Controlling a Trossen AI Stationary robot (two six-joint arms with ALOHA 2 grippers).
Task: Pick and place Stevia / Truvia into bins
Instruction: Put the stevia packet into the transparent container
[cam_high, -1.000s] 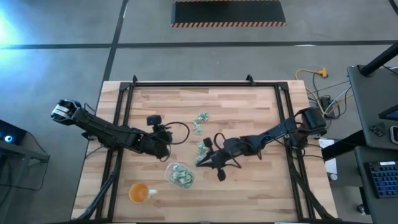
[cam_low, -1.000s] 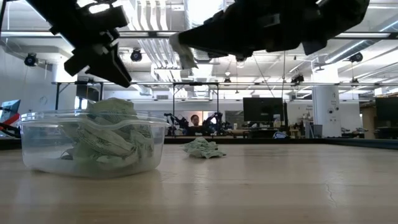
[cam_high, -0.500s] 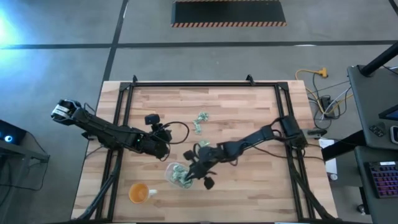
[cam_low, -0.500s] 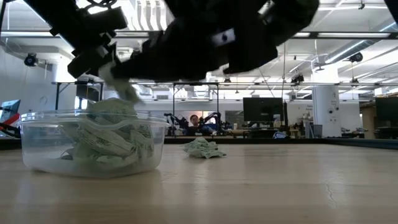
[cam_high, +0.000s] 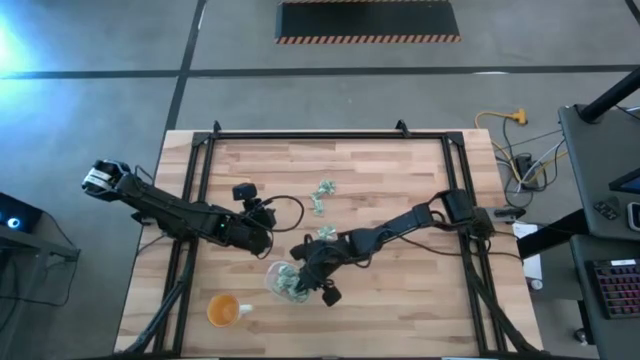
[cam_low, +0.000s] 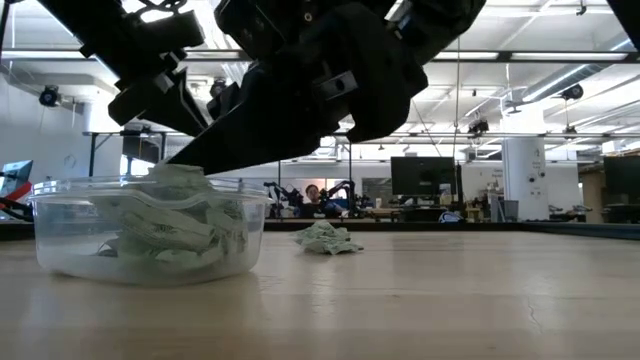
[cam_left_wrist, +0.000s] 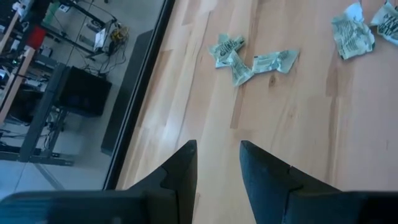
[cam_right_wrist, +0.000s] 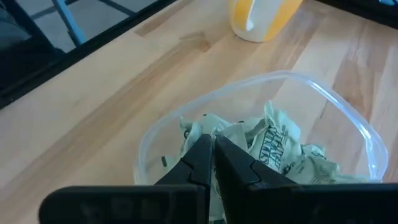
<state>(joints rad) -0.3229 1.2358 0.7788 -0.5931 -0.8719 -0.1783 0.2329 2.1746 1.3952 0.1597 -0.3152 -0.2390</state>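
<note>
The clear tub stands near the table's front edge, heaped with pale green Stevia packets; it also shows in the low view. My right gripper reaches into the tub from the right, and its shut fingers are at the top of the heap. About five loose packets lie crumpled on the table's middle. My left gripper is open and empty above the table, left of the loose packets. My right gripper is shut on a thin pale green packet at the top of the heap. The fingers slant down from the table's right side. The fingers themselves hide which part they have. The packet lies against the other packets in the tub.
An orange cup with a handle stands left of the tub near the front edge; it also shows in the right wrist view. The bare wooden table stretches to the far and right sides. Black frame rails run along the table's edges.
My right gripper has carried a packet from beside the loose packets toward the table's left and near edge. It has gone over the tub and down until its tip is at the heap. Its fingers have stayed shut.
</note>
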